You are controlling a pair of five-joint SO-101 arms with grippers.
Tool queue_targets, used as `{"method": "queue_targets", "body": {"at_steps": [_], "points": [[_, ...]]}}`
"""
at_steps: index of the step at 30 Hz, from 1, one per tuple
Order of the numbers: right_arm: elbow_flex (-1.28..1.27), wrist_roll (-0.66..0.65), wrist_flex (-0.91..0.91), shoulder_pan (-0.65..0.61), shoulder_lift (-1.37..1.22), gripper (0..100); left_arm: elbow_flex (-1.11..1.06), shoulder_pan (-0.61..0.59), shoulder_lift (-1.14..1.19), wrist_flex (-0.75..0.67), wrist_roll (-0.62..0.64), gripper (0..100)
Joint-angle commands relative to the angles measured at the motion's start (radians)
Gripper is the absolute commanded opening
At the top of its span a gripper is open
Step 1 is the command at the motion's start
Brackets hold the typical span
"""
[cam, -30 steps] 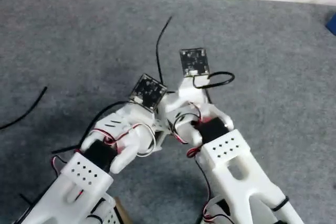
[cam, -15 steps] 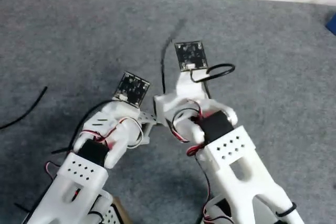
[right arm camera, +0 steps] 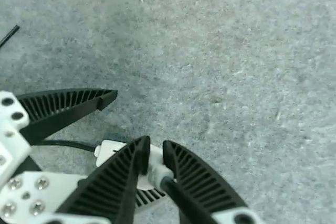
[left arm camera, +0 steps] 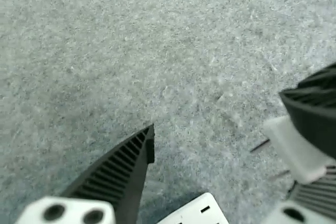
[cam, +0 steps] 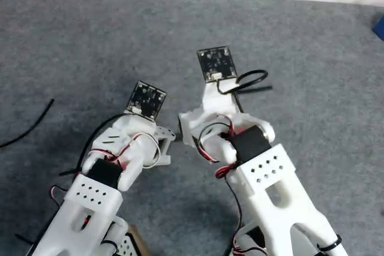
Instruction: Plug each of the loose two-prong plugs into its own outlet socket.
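- One white plug (right arm camera: pixel 110 151) clamped in right hand (right arm camera: pixel 156 146), low over grey carpet (right arm camera: pixel 236 51); left hand (left arm camera: pixel 220 166) spread wide alongside.
- Likely light, stiff and slick; best pinched across the body, clear of the trailing black cord (right arm camera: pixel 63 144).

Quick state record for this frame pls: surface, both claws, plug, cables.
surface: grey carpet
right claw: shut on white plug, low over the carpet
white plug: juts sideways out of the right claw; black lead runs from it
left claw: open, close beside the right claw, holding nothing
loose cable: black, on the carpet at the high view's left edge
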State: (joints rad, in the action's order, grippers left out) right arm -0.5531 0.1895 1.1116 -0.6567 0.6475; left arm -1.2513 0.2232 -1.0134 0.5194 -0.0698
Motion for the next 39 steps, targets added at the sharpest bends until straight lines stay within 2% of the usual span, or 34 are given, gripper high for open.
{"method": "queue_targets", "body": {"at_steps": [1, 7, 12, 19, 22, 31, 37, 39], "points": [[0.007, -0.044, 0.039, -0.016, 0.001, 0.5, 0.021, -0.028, -0.015, -0.048, -0.014, 40], [0.007, -0.051, 0.028, -0.016, -0.013, 0.5, 0.021, -0.027, -0.018, -0.044, -0.017, 40], [0.007, -0.051, -0.025, 0.031, -0.027, 0.5, 0.008, -0.024, -0.024, -0.017, -0.087, 41], [0.13, -0.048, -0.016, 0.068, -0.231, 0.5, 0.008, -0.03, -0.036, 0.043, -0.172, 41], [0.209, -0.046, -0.01, 0.073, -0.311, 0.5, -0.018, -0.03, -0.127, 0.098, -0.269, 40], [0.38, -0.049, 0.068, 0.071, -0.421, 0.5, -0.165, -0.139, -0.561, 0.153, -0.276, 40], [0.32, -0.115, 0.09, 0.13, -0.415, 0.5, -0.163, -0.142, -0.576, 0.189, -0.272, 40], [0.277, -0.18, 0.085, 0.165, -0.426, 0.9, -0.162, -0.142, -0.547, 0.187, -0.272, 40]]}}
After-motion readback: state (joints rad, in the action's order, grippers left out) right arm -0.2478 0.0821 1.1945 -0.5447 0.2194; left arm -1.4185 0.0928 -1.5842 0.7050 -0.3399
